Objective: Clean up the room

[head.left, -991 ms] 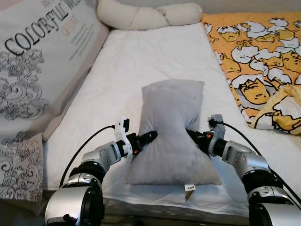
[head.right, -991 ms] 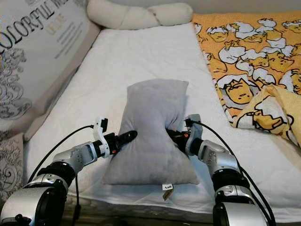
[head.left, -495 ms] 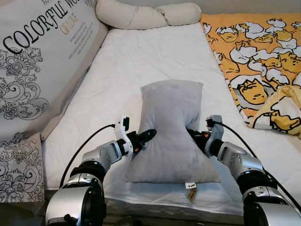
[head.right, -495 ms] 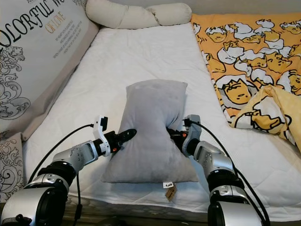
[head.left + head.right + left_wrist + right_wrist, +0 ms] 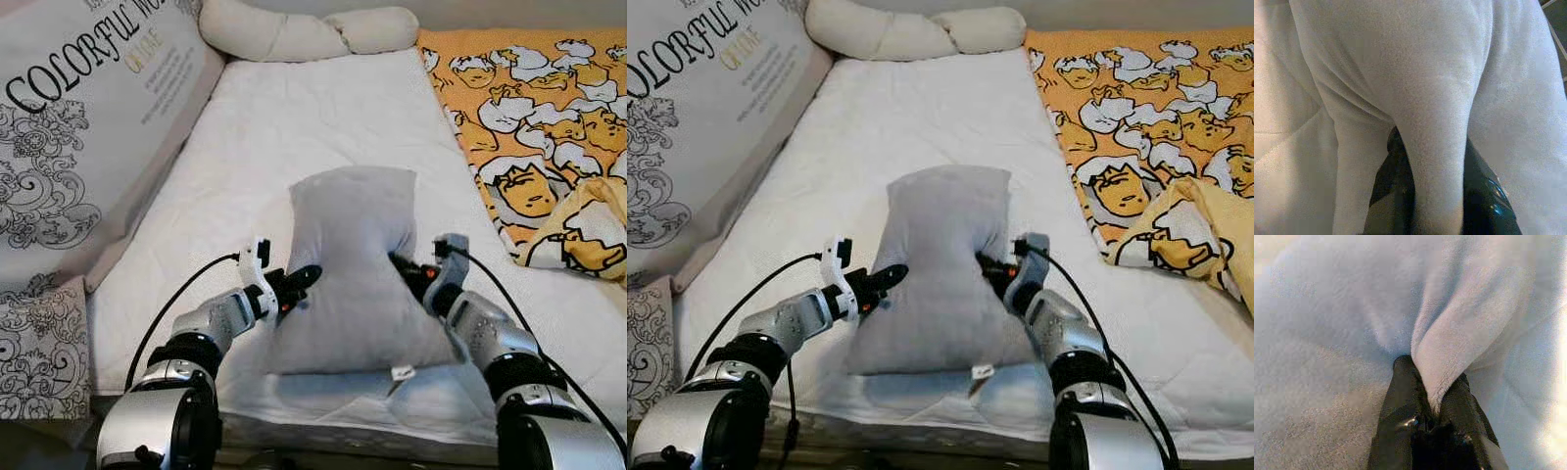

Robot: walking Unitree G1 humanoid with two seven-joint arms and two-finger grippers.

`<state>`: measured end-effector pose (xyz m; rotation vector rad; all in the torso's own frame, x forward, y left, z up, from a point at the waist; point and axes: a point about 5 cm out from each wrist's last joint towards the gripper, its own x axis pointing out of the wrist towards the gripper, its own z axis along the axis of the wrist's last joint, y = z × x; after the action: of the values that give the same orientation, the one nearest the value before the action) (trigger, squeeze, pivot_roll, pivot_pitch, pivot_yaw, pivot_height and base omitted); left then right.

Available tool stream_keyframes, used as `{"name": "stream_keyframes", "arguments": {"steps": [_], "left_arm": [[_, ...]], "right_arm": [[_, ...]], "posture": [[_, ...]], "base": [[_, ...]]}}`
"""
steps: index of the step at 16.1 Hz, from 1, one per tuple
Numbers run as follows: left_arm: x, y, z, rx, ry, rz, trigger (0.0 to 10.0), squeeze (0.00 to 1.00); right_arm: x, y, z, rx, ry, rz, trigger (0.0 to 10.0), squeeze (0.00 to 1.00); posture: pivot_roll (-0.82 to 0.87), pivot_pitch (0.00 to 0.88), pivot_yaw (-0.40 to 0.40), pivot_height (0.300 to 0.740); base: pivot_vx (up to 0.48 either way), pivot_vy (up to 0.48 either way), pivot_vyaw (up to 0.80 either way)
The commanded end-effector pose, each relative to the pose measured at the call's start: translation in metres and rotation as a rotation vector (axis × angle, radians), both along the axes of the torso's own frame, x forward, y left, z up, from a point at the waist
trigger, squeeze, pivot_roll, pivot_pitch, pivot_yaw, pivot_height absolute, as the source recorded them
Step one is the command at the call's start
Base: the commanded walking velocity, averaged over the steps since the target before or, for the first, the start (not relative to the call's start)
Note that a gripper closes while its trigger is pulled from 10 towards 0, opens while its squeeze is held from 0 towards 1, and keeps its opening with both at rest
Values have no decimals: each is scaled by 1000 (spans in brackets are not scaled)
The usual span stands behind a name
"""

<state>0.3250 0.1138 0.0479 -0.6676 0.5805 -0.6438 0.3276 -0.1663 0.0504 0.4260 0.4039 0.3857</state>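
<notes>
L gripper point(image 5: 306, 277) + R gripper point(image 5: 402, 266) pinching grey pillow point(image 5: 355, 264) sides | pillow's near end now lifted off mattress point(image 5: 294, 127) vs 0.5 s ago | carry starting

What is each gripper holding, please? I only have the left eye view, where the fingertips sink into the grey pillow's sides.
Observer: In the left wrist view, the left gripper has a fold of the grey pillow pinched between its two black fingers.
Operator: Thank you. Is the right one gripping the same way?
Observer: Yes. The right wrist view shows the right gripper shut on a narrower ridge of pillow fabric.
Operator: Could you tell me whether that ridge reaches deep between the fingers?
Observer: It does; the fabric runs down to where the right fingers meet.
</notes>
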Motion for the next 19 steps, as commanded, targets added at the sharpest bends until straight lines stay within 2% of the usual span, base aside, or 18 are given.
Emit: {"name": "stream_keyframes", "arguments": {"steps": [1, 3, 4, 6, 8, 9, 10, 11, 13, 14, 16, 19], "left_arm": [[9, 3, 13, 21, -77, 20, 0, 0], [15, 5, 24, 70, -173, 25, 0, 0], [16, 3, 37, 150, -290, -9, 0, 0], [15, 1, 46, 163, -342, -3, 0, 0], [15, 3, 61, 216, -434, 46, 0, 0], [15, 3, 66, 230, -465, 75, 0, 0], [14, 3, 69, 259, -491, 96, 6118, 0], [14, 5, 71, 319, -517, 131, 10000, 0], [16, 9, 74, 403, -526, 211, 10000, 0], [15, 7, 79, 426, -568, 224, 10000, 0], [13, 3, 81, 452, -591, 203, 10000, 0], [14, 1, 82, 490, -608, 205, 10000, 0]], "right_arm": [[11, 7, 15, 29, -83, -42, 0, 0], [13, 5, 23, 52, -156, -90, 0, 0], [12, 5, 31, 72, -228, -118, 0, 0], [11, 6, 38, 83, -294, -128, 0, 0], [11, 9, 53, 165, -350, -143, 0, 0], [10, 11, 59, 176, -376, -146, 0, 0], [10, 11, 62, 162, -388, -156, 2431, 0], [10, 12, 64, 131, -396, -166, 10000, 0], [7, 12, 66, 66, -423, -192, 10000, 0], [5, 11, 65, 59, -390, -206, 10000, 0], [3, 10, 64, 11, -375, -225, 10000, 0], [0, 8, 60, -32, -336, -265, 10000, 0]], "posture": [[-40, 0, 102, 740], [-39, 0, 102, 740], [-42, 0, 107, 740], [-46, 0, 113, 740], [-51, 0, 120, 740], [-52, 0, 118, 740], [-54, 0, 120, 740], [-56, 0, 125, 740], [-56, 0, 123, 740], [-56, 0, 124, 740], [-61, 0, 125, 740], [-60, 0, 124, 740]], "base": [[0, 0, 0], [0, 0, 0], [0, 0, 0], [0, 0, 0], [0, 0, 0], [0, 0, 0], [0, 0, 0], [0, 0, 0], [0, 0, 0], [0, 0, 0], [0, 0, 0], [0, 401, 0]]}}
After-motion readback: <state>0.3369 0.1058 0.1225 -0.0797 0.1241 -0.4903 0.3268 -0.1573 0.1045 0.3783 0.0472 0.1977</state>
